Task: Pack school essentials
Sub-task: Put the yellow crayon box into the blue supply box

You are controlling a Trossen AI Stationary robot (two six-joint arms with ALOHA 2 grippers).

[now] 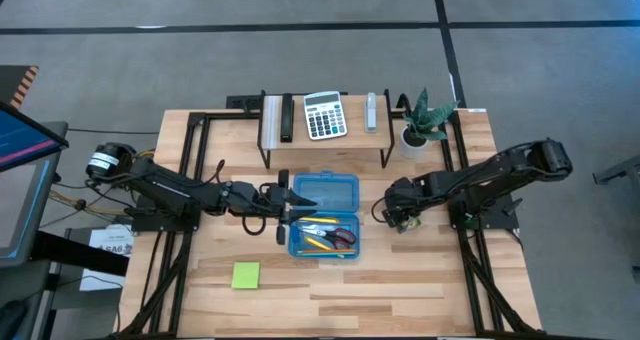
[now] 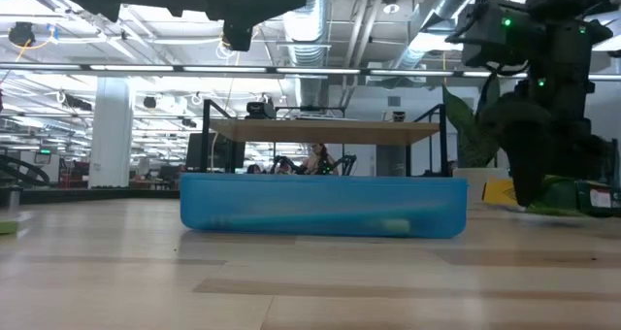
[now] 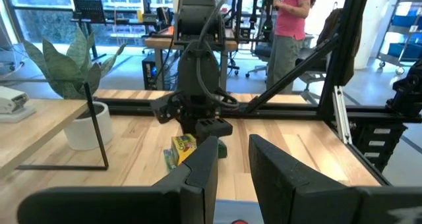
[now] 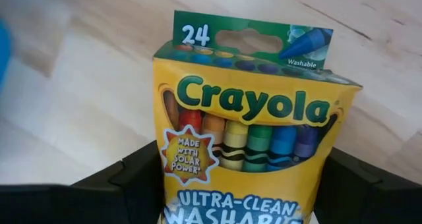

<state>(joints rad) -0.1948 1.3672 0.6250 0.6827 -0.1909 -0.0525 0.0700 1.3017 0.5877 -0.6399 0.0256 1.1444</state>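
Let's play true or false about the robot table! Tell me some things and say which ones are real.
1. The crayon box sits between the right gripper fingers. True.
2. The sticky-note pad is inside the blue case. False: it lies on the table, outside the case.
3. The scissors are in the blue case. True.
4. The calculator is in the blue case. False: it is on the shelf.

crayon box yellow-green | sticky-note pad lime | case blue
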